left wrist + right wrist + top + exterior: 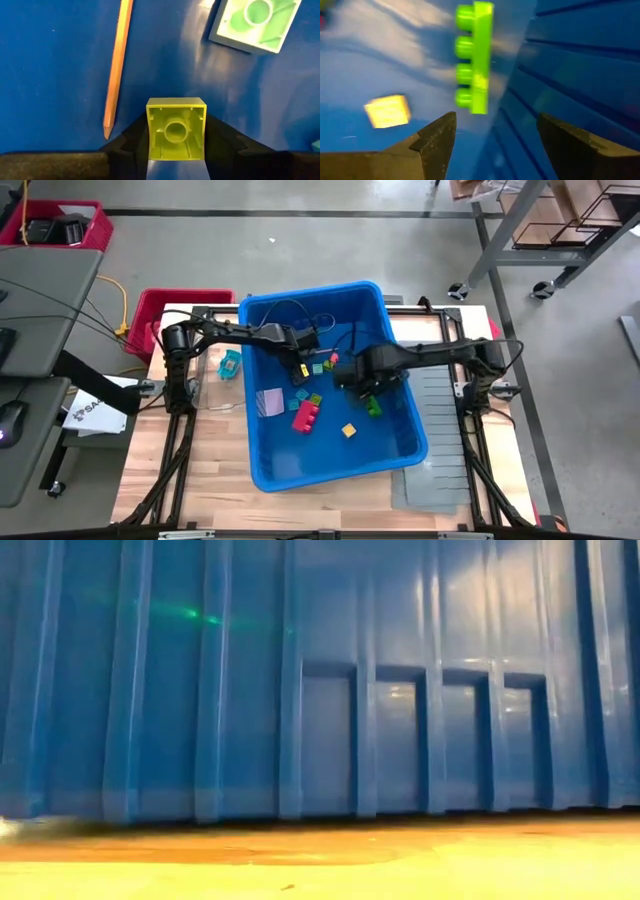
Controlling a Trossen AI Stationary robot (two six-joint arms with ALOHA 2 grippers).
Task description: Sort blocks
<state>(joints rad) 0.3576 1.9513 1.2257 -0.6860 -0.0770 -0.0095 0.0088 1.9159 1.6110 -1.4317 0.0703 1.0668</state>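
Inside the large blue plastic bin (pixel 400 442): where we find both grippers working, at the centre of the wooden table (pixel 200 470).
Left gripper (pixel 301 368): toward ten o'clock of the bin floor; we see its fingers (pixel 227 145) closed against both sides of a small yellow-green hollow plastic block (pixel 176 130), open underside facing the wrist camera, so we judge it a grip made for lifting.
Right gripper (pixel 368 395): toward three o'clock of the floor, fingers spread wide, nothing between them.
Long bright-green studded plastic block (pixel 474 57): just ahead of the right gripper's gap, close by the bin's side wall; we judge the wide spread is meant to straddle it.
Small yellow cube block (pixel 387 111): loose on the floor, apart from the green one.
Pale green square hollow block (pixel 255 22): loose, near the left gripper, untouched.
Orange pencil-like stick (pixel 116 70): lying beside the held block, not touching it.
Pink studded blocks (pixel 305 414): near centre floor, unsorted.
Teal block (pixel 231 364): outside the bin at nine o'clock, in a clear tray (pixel 222 388); we take it as already sorted.
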